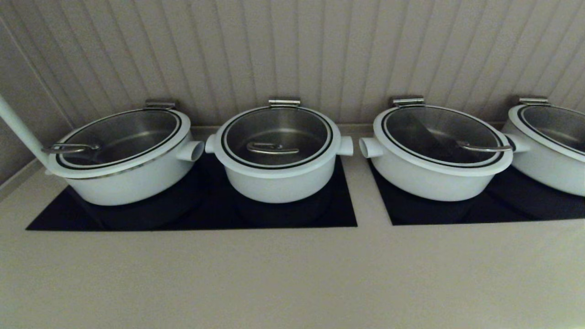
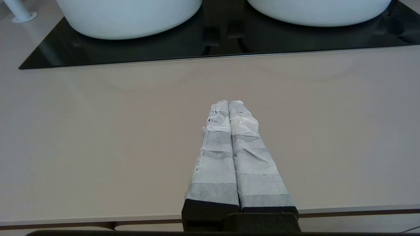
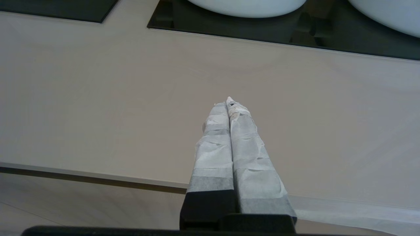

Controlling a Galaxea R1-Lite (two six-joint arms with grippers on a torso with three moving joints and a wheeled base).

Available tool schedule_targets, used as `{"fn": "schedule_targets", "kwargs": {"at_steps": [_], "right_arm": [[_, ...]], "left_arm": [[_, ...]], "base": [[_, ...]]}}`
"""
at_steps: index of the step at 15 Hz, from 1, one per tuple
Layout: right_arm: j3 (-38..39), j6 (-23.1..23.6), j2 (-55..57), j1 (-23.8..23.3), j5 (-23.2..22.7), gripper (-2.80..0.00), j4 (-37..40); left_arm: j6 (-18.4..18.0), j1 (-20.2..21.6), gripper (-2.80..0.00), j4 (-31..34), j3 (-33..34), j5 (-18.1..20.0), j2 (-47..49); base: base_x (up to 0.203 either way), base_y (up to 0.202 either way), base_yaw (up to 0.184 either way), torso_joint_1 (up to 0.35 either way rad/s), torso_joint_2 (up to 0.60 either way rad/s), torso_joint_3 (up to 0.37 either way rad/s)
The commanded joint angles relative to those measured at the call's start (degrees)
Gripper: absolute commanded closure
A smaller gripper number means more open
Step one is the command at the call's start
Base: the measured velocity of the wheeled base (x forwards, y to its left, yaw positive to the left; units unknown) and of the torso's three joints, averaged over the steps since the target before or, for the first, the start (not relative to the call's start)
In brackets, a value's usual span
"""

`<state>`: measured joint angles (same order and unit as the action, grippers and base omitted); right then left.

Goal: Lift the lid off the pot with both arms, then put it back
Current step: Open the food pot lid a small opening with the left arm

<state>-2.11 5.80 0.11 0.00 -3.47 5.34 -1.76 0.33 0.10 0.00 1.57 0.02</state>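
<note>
The pot point(image 1: 279, 178) is the second from the left in a row of white pots, with two stubby tube handles. The lid point(image 1: 277, 137) sits on it, with a white rim, a black ring and a steel loop handle point(image 1: 272, 148) across the glass centre. The pot's lower wall also shows in the left wrist view point(image 2: 321, 11). Neither arm shows in the head view. My left gripper point(image 2: 228, 102) is shut and empty over the bare counter near its front edge. My right gripper point(image 3: 226, 102) is shut and empty, likewise low over the counter.
A wider pot point(image 1: 123, 155) stands left of the task pot on the same black cooktop point(image 1: 192, 214). Two more pots point(image 1: 434, 155) point(image 1: 548, 146) stand on a second cooktop point(image 1: 480, 210) at the right. A white pole point(image 1: 18, 128) rises at the far left. A ribbed wall stands behind.
</note>
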Motion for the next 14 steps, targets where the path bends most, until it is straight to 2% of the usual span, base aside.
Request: {"fn": "schedule_targets", "kwargs": {"at_steps": [1,9,10,12,14], "right_arm": [[0.09,0.0,0.07,0.0,-0.04,0.0,0.02],[0.09,0.44,0.07,0.0,-0.04,0.0,0.02],[0.09,0.37,-0.02,0.0,-0.04,0.0,0.02],[0.09,0.09,0.07,0.0,-0.04,0.0,0.02],[0.09,0.17,0.07,0.0,-0.04,0.0,0.02]], "left_arm": [[0.0,0.02,0.0,0.08,0.0,0.02,-0.02],[-0.57,0.02,0.0,0.08,0.0,0.1,-0.02],[-1.81,0.02,0.0,-0.07,0.0,0.17,-0.02],[-6.77,0.02,0.0,-1.26,0.0,0.57,-0.02],[-6.76,0.02,0.0,-0.44,0.0,0.46,-0.02]], "base": [[0.0,0.0,0.0,0.0,0.0,0.0],[0.0,0.0,0.0,0.0,0.0,0.0],[0.0,0.0,0.0,0.0,0.0,0.0],[0.0,0.0,0.0,0.0,0.0,0.0],[0.0,0.0,0.0,0.0,0.0,0.0]]}}
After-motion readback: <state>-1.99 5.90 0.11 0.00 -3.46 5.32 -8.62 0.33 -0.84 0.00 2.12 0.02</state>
